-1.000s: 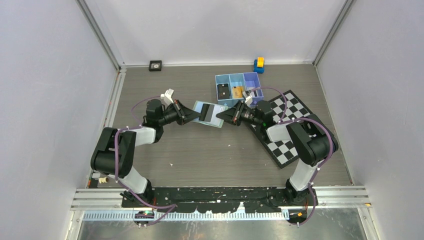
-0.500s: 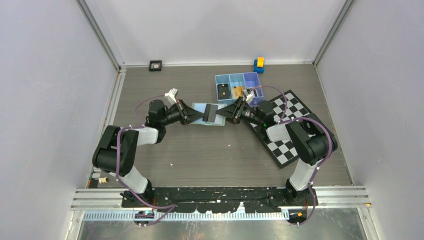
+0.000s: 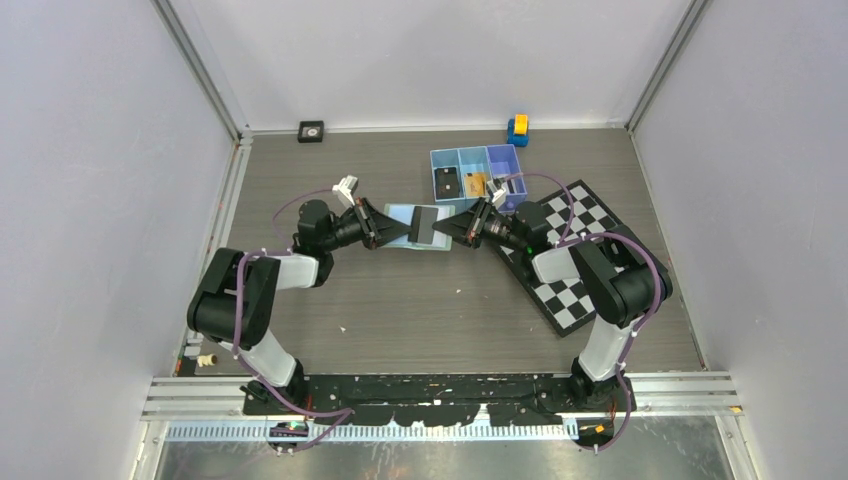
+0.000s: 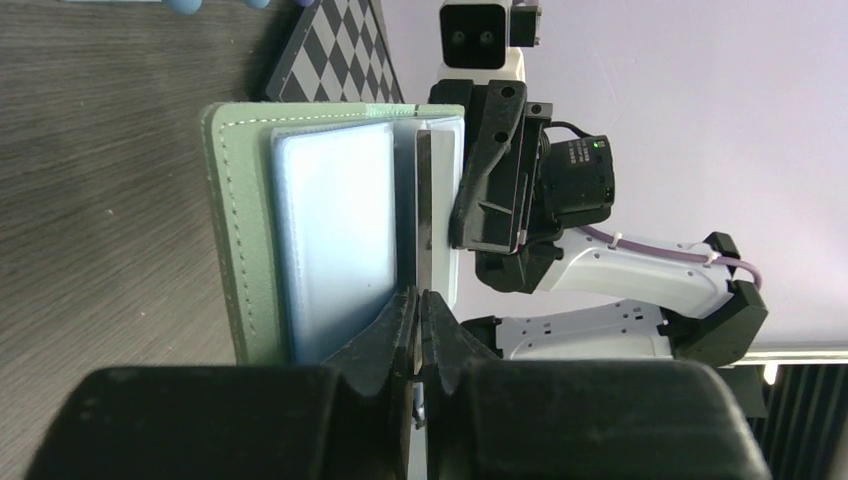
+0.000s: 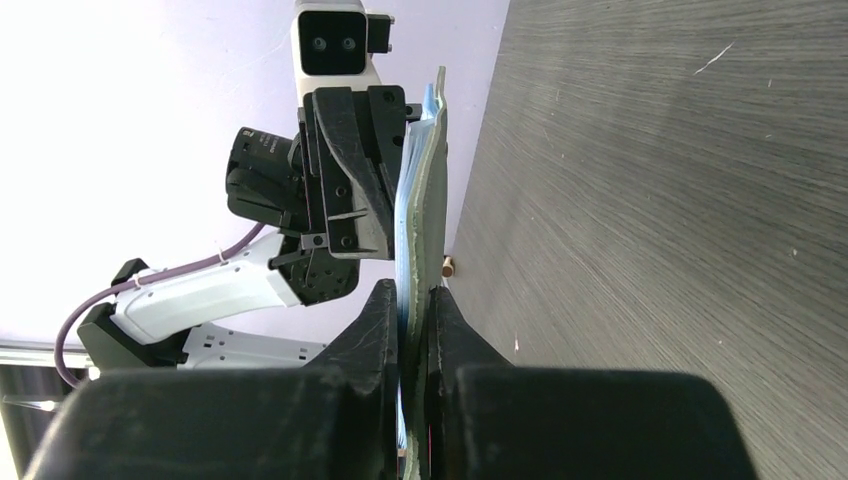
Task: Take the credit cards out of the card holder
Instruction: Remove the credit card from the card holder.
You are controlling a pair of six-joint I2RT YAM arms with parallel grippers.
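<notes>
The sage-green card holder [image 3: 402, 214] is held open above the table between both grippers. In the left wrist view its green cover [image 4: 235, 250] and pale blue inner face show. My left gripper [image 3: 396, 229] is shut on the edge of a black card [image 3: 423, 225], seen edge-on as a thin dark strip [image 4: 422, 200] between the inner leaves, with the left gripper [image 4: 418, 300] below it. My right gripper [image 3: 448, 228] is shut on the holder's opposite edge [image 5: 432, 200], and the right gripper [image 5: 413, 300] pinches it.
A blue three-compartment tray [image 3: 478, 151] behind the grippers holds a black, a gold-orange and a pale card. A checkered board [image 3: 572, 255] lies at the right. A yellow-blue toy [image 3: 517, 129] and a small black square [image 3: 311, 131] sit at the back wall.
My left gripper was already at the holder and has moved slightly right with the black card. The card now stands further right in the holder. The right gripper has barely moved.
</notes>
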